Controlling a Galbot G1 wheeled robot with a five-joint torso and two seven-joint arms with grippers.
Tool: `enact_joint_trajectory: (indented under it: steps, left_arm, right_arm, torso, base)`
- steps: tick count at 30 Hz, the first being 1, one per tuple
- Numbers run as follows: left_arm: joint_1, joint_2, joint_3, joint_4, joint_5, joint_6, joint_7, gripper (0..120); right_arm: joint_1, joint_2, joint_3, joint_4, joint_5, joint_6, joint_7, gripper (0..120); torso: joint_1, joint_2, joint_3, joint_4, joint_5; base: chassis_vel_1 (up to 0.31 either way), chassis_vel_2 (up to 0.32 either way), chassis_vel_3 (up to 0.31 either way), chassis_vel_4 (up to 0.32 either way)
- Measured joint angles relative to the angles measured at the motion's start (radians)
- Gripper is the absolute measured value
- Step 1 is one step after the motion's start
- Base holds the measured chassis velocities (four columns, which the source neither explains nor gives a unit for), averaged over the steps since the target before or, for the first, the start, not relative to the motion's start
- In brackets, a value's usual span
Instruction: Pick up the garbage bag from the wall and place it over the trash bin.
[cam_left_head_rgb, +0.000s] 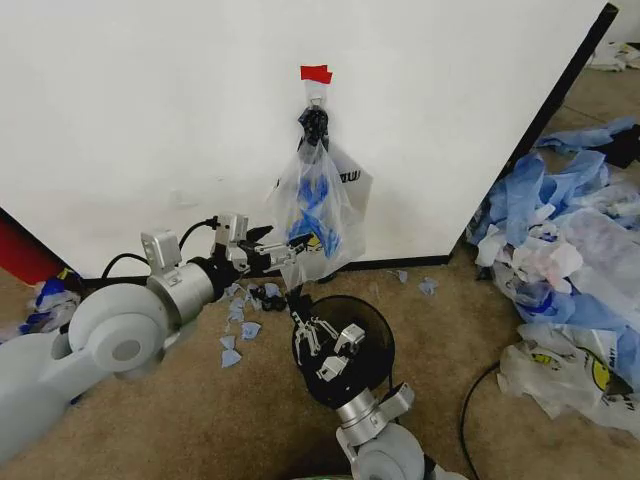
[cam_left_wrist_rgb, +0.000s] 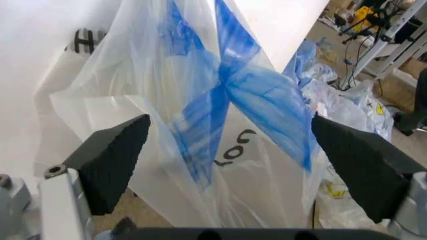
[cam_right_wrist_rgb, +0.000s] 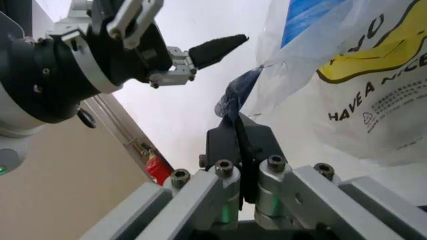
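Observation:
The garbage bag (cam_left_head_rgb: 312, 205), see-through with blue trim, hangs from a black clip (cam_left_head_rgb: 314, 122) on the white wall (cam_left_head_rgb: 150, 120), under a red tape mark (cam_left_head_rgb: 316, 73). A whiter lettered bag (cam_left_head_rgb: 350, 180) hangs behind it. My left gripper (cam_left_head_rgb: 283, 250) is open at the bag's lower left. In the left wrist view the bag (cam_left_wrist_rgb: 220, 100) lies between the gripper's (cam_left_wrist_rgb: 237, 165) spread black pads (cam_left_wrist_rgb: 113, 160). My right gripper (cam_left_head_rgb: 318, 340) is shut over the black mesh trash bin (cam_left_head_rgb: 378, 335), pointing up. Its tips (cam_right_wrist_rgb: 235, 125) pinch the bag's bottom corner.
A heap of blue and white plastic bags (cam_left_head_rgb: 570, 230) covers the floor on the right, past the wall's black edge strip (cam_left_head_rgb: 560, 95). Blue scraps (cam_left_head_rgb: 240, 322) lie on the carpet near the left arm. A black cable (cam_left_head_rgb: 468, 410) runs beside the bin.

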Motion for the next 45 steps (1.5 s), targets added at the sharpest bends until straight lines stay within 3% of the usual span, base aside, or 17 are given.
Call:
enact_joint_trajectory:
  steps: [5,10,24,34,45]
  left_arm:
    - [0.016,-0.003,-0.008,-0.009,-0.003,-0.003,-0.002,94]
    - [0.007,-0.015,0.001,0.018,-0.003,-0.002,-0.003,87]
    - [-0.073,-0.056,0.091,0.060,0.001,-0.002,-0.009,76]
    - [-0.066,-0.048,0.081,0.044,-0.003,-0.002,-0.011,76]
    - [-0.059,-0.053,0.089,0.074,0.012,-0.003,-0.009,66]
  right_arm:
    - [0.001,0.002,-0.003,-0.002,-0.001,0.000,0.000,0]
    - [0.006,0.003,-0.005,-0.004,-0.002,-0.001,0.003,0]
    - [0.003,0.006,0.003,-0.011,-0.001,0.000,0.005,0]
    - [0.005,0.010,0.001,-0.012,-0.002,0.000,0.005,0]
    - [0.003,0.009,0.001,-0.010,-0.004,0.001,0.005,0]
  torso:
    - [0.000,0.000,0.000,0.0000,0.0000]
    - [0.000,0.000,0.000,0.0001,0.0000]
    - [0.000,0.000,0.000,-0.0001,0.0000]
    - [0.000,0.000,0.000,0.0000,0.0000]
    - [0.000,0.000,0.000,-0.0001,0.0000]
  base:
    - [0.000,0.000,0.000,0.000]
    - [0.000,0.000,0.000,0.000]
    - [0.000,0.000,0.000,0.000]
    - [0.000,0.000,0.000,0.000]
    - [0.000,0.000,0.000,0.000]
